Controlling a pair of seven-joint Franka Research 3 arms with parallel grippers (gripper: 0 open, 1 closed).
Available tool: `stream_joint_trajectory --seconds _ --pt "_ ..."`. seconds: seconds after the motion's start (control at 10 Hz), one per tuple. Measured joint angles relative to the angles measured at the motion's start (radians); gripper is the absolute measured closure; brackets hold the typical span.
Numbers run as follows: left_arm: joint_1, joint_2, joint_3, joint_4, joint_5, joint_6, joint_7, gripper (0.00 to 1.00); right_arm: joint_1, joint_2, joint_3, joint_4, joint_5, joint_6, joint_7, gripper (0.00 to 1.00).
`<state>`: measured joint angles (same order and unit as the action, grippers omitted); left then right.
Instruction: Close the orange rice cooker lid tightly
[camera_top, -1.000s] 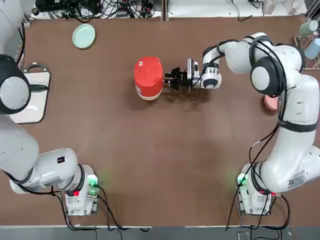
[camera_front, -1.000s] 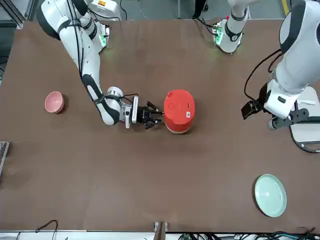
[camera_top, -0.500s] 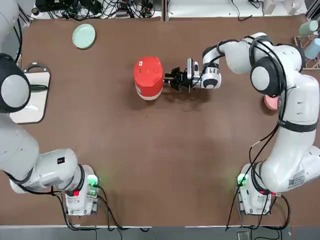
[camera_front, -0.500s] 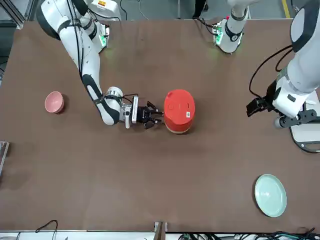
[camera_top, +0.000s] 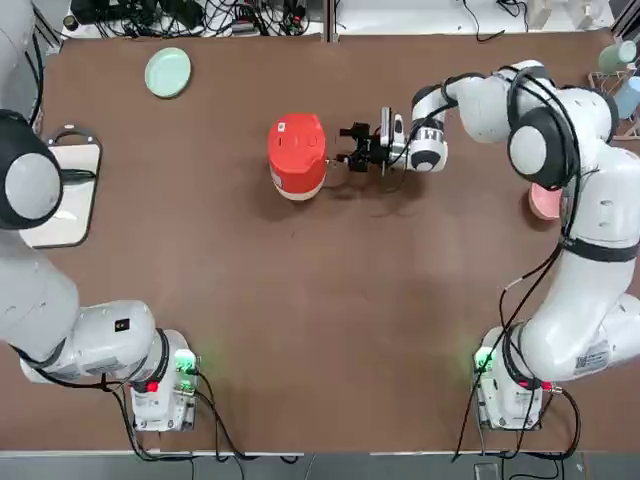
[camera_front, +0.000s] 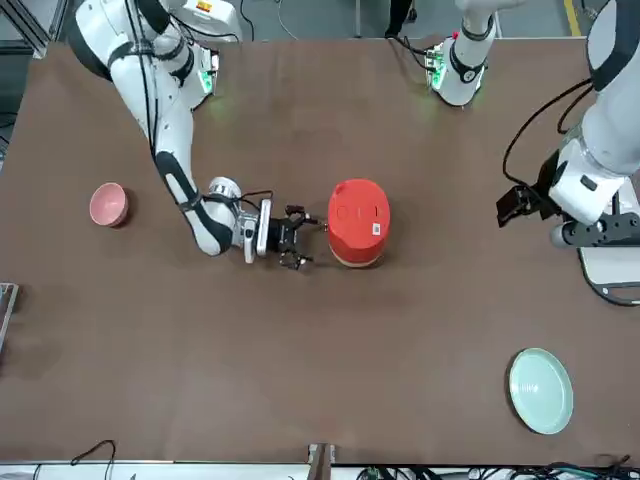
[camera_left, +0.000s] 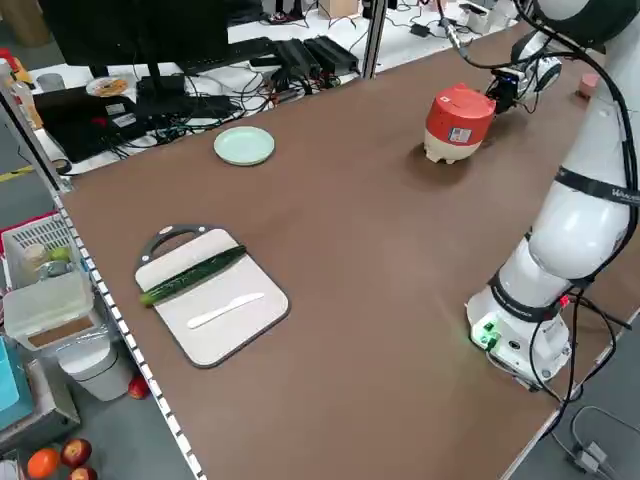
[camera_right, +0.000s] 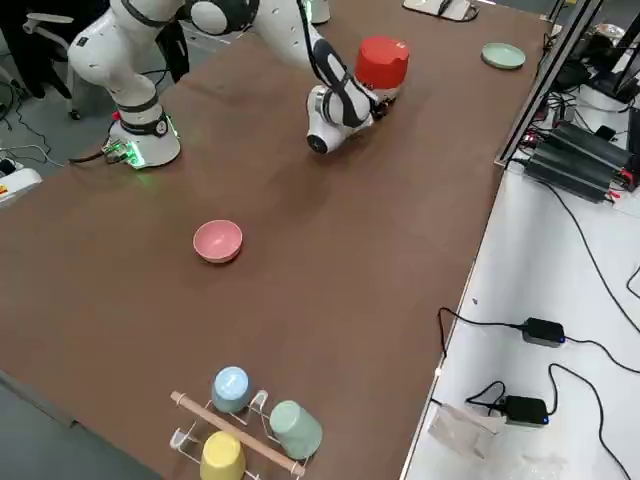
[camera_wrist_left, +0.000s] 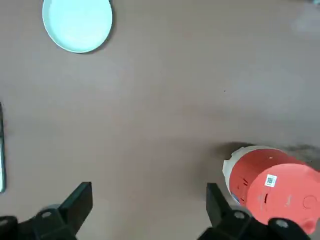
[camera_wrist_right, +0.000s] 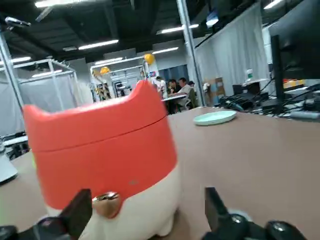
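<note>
The orange rice cooker (camera_top: 297, 156) stands mid-table, its cream base on the brown surface. The lid (camera_top: 298, 143) is down on the body, white sticker toward the left side. My right gripper (camera_top: 351, 147) lies low and horizontal just right of the cooker, open, one finger on each side of a gap and apart from the cooker's wall. In the right wrist view the cooker (camera_wrist_right: 107, 165) fills the space ahead of the open gripper (camera_wrist_right: 147, 202). My left gripper (camera_wrist_left: 147, 197) hangs open high over the table's left part, with nothing between its fingers and the cooker (camera_wrist_left: 272, 185) below.
A pale green plate (camera_top: 167, 72) lies at the far left. A pink bowl (camera_front: 108, 204) sits behind the right arm. A cutting board (camera_left: 212, 296) with a cucumber and knife lies by the left edge. A rack of cups (camera_right: 243, 421) stands at the right corner.
My right gripper went from shut to open and drew slightly back from the cooker's side. The left arm drifted a little farther to the robot's left.
</note>
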<state>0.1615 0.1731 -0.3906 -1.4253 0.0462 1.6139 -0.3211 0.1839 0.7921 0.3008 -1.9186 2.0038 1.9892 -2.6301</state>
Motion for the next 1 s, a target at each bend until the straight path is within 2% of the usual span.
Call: stream_joint_trajectory --seconds 0.1,0.3,0.5,0.7,1.0 --pt "0.000 -0.008 0.002 0.003 0.000 -0.006 0.019 0.00 -0.021 -0.011 0.002 0.004 -0.021 0.006 0.028 0.00" --pt "0.000 -0.026 0.007 0.004 0.000 -0.047 0.050 0.00 -0.037 -0.062 -0.006 0.008 -0.089 0.112 0.052 0.00" --pt "-0.001 -0.028 0.008 0.004 0.000 -0.052 0.053 0.00 -0.044 -0.119 -0.044 0.018 -0.246 0.205 0.091 0.00" --pt "-0.002 -0.028 0.008 0.004 0.000 -0.052 0.053 0.00 -0.081 -0.167 -0.063 0.045 -0.512 0.238 0.251 0.00" --pt "-0.002 -0.028 0.014 0.004 0.001 -0.046 0.054 0.00 -0.142 -0.206 -0.066 0.122 -0.910 0.263 0.640 0.00"
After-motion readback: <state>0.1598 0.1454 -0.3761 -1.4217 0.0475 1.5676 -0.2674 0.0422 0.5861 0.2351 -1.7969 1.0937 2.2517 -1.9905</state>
